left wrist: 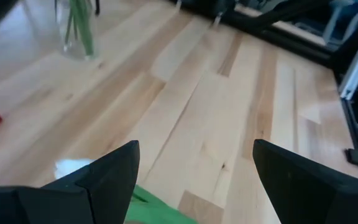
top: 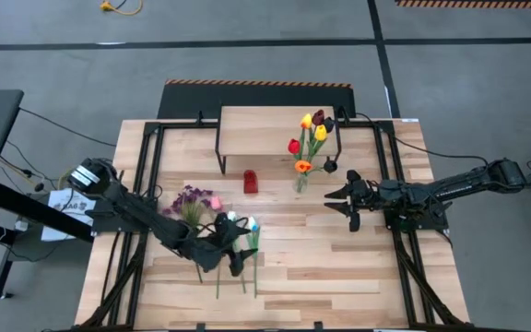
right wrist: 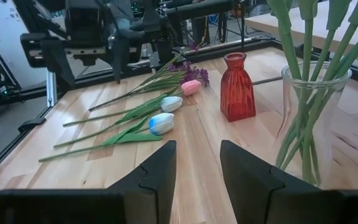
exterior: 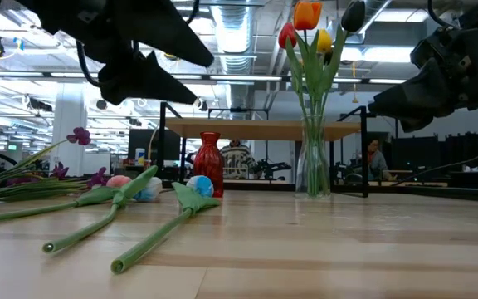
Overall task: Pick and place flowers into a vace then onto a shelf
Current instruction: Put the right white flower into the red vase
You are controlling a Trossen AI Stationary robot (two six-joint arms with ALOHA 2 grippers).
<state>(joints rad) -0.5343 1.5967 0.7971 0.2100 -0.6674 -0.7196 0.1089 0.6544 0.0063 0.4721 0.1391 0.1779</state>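
Several flowers lie flat on the table at the near left: purple sprigs [top: 190, 198], a pink tulip [top: 215, 203], and white tulips [top: 247, 224] [right wrist: 161, 123] with long green stems [exterior: 152, 241]. My left gripper [top: 233, 244] [left wrist: 194, 149] hovers open above the white tulip heads [left wrist: 73, 167], touching nothing. A clear glass vase [top: 300, 180] [exterior: 314, 158] stands upright in front of the shelf [top: 275, 129], holding red, orange, yellow and dark tulips [top: 310, 134]. My right gripper [top: 339, 207] [right wrist: 197, 168] waits open to the right of the vase.
A small red vase [top: 250, 182] [right wrist: 237, 87] stands left of the glass vase. The shelf's black legs [top: 221, 152] stand behind both. Bare wooden table [top: 321, 267] stretches along the near side, to the right of the stems. Black frame rails [top: 395, 166] border the table.
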